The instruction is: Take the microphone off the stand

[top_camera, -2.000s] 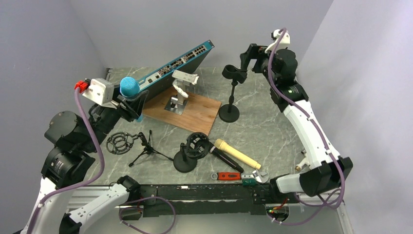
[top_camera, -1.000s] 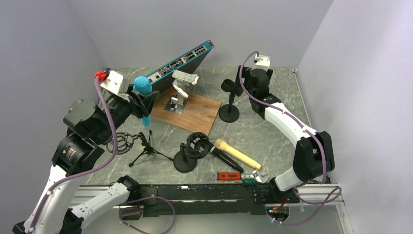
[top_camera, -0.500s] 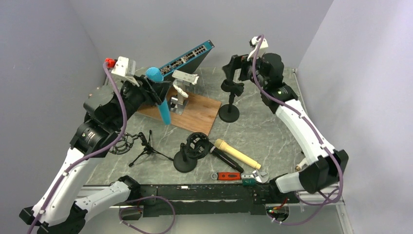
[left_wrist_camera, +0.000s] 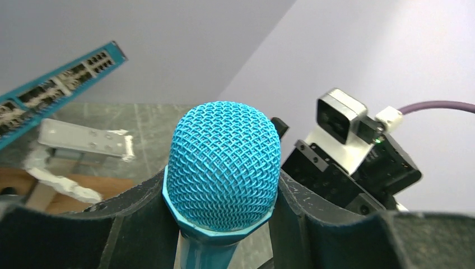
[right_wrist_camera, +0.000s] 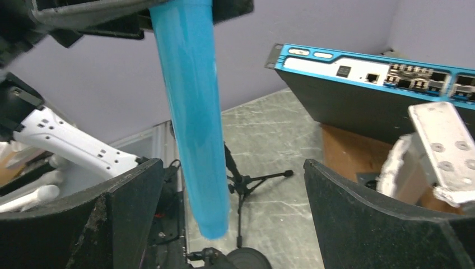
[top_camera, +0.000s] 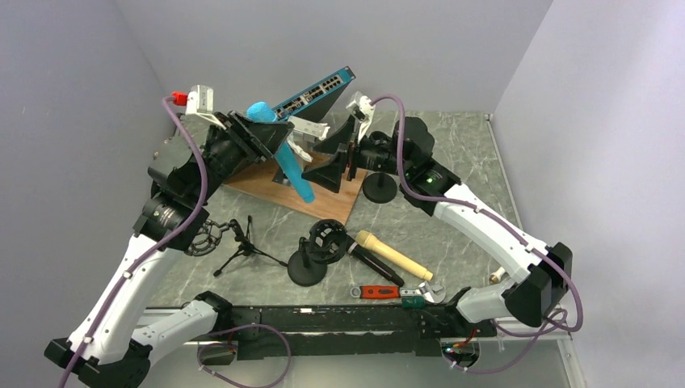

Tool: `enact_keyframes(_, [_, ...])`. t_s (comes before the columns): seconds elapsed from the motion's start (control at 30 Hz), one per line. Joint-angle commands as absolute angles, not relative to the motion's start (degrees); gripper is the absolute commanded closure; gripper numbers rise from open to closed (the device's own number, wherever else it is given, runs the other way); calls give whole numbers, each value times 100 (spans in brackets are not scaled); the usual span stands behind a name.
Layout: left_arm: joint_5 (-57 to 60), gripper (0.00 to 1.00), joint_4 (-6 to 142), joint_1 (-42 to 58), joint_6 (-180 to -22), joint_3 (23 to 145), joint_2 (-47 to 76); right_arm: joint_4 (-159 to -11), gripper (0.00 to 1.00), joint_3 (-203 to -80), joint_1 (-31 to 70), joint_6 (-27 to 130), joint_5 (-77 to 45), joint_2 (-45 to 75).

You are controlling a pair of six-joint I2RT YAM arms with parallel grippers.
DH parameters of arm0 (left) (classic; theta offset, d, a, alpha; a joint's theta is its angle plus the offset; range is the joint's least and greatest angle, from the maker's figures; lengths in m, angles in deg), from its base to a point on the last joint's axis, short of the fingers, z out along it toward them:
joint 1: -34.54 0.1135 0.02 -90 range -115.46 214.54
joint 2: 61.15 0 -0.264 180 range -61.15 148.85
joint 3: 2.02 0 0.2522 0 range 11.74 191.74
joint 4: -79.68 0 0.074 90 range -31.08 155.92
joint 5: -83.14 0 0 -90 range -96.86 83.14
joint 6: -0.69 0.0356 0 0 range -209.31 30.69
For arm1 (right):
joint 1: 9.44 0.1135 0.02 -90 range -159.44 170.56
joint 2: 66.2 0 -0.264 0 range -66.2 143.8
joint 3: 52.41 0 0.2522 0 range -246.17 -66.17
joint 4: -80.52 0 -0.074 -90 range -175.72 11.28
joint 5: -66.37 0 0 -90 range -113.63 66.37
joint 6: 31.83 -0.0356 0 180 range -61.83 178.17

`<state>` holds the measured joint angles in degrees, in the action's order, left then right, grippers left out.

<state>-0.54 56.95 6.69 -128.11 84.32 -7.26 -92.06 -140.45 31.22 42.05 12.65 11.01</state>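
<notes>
My left gripper point(top_camera: 271, 136) is shut on the neck of the blue microphone point(top_camera: 292, 168), just under its mesh head point(left_wrist_camera: 223, 165). It holds the microphone in the air, tilted, above the wooden board point(top_camera: 335, 198). My right gripper point(top_camera: 333, 164) is open and points at the microphone's lower handle point(right_wrist_camera: 193, 112). The handle hangs between the right gripper's fingers point(right_wrist_camera: 129, 218), nearer the left one, touching neither. The black microphone stand's round base point(top_camera: 380, 188) shows behind my right wrist; its clip is hidden.
A blue network switch point(top_camera: 313, 91) leans at the back, with a white bracket point(top_camera: 308, 129) on the board. Nearer stand a shock mount on a round base point(top_camera: 321, 245), a small tripod point(top_camera: 242, 246), a loose shock mount point(top_camera: 202, 236), a yellow microphone point(top_camera: 397, 255), a black microphone point(top_camera: 374, 263) and a red wrench point(top_camera: 380, 292).
My left arm has carried the blue microphone to the right, over the board. My right gripper has swung left from the stand's clip and now faces the microphone's handle, open.
</notes>
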Motion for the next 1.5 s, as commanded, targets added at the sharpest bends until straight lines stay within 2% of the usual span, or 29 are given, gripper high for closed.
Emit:
enact_keyframes(0.0, [913,100,6719,730,-13471,8234,-692,-9980,6,-14060,3305,3878,1386,1085])
enact_keyframes(0.17, [1503,100,6813,760,-13555,8281,-363,-10066,19,-14152,3409,3636,1053,1227])
enact_keyframes(0.33, [1912,100,7277,804,-13819,8123,-259,-9810,40,-14379,3436,3706,1162,1415])
enact_keyframes(0.43, [2002,100,7330,802,-13807,8105,-276,-9586,58,-14464,3435,3889,1242,1437])
enact_keyframes(0.53, [2048,100,7298,805,-13727,8071,-326,-9538,89,-14393,3438,3997,1172,1337])
enact_keyframes(0.57, [2150,98,7347,809,-13691,8070,-331,-9532,97,-14360,3436,4049,1144,1287])
enact_keyframes(0.6, [2273,87,7378,813,-13654,8080,-331,-9508,100,-14320,3435,4119,1073,1230])
enact_keyframes(0.63, [2365,64,7397,810,-13642,8093,-336,-9475,100,-14280,3428,4228,975,1169])
enact_keyframes(0.67, [2444,53,7424,813,-13638,8091,-351,-9429,100,-14239,3436,4305,887,1091])
enact_keyframes(0.7, [2529,35,7466,812,-13622,8089,-380,-9349,100,-14216,3433,4495,726,1029])
enact_keyframes(0.73, [2583,11,7486,816,-13595,8101,-415,-9262,100,-14216,3435,4641,590,957])
enact_keyframes(0.77, [2613,2,7426,815,-13519,8131,-456,-9153,100,-14230,3429,4773,429,190])
enact_keyframes(0.8, [2599,1,7281,817,-13396,8185,-500,-9031,100,-14264,3428,4921,264,766])
enact_keyframes(0.83, [2539,1,7075,815,-13249,8258,-565,-8898,100,-14305,3430,5086,98,792])
enact_keyframes(0.97, [1931,1,6184,818,-12560,8442,-916,-8210,100,-14522,3433,5656,-811,618])
enact_keyframes(1.13, [957,1,5292,818,-11712,8553,-1466,-7626,100,-14229,3434,6290,-2413,215])
enact_keyframes(1.27, [393,1,4948,819,-11272,8479,-1844,-7029,100,-13890,3430,6606,-3715,-38])
enact_keyframes(1.47, [71,1,4797,818,-10946,8423,-2086,-5551,100,-13791,3432,6890,-4840,-71])
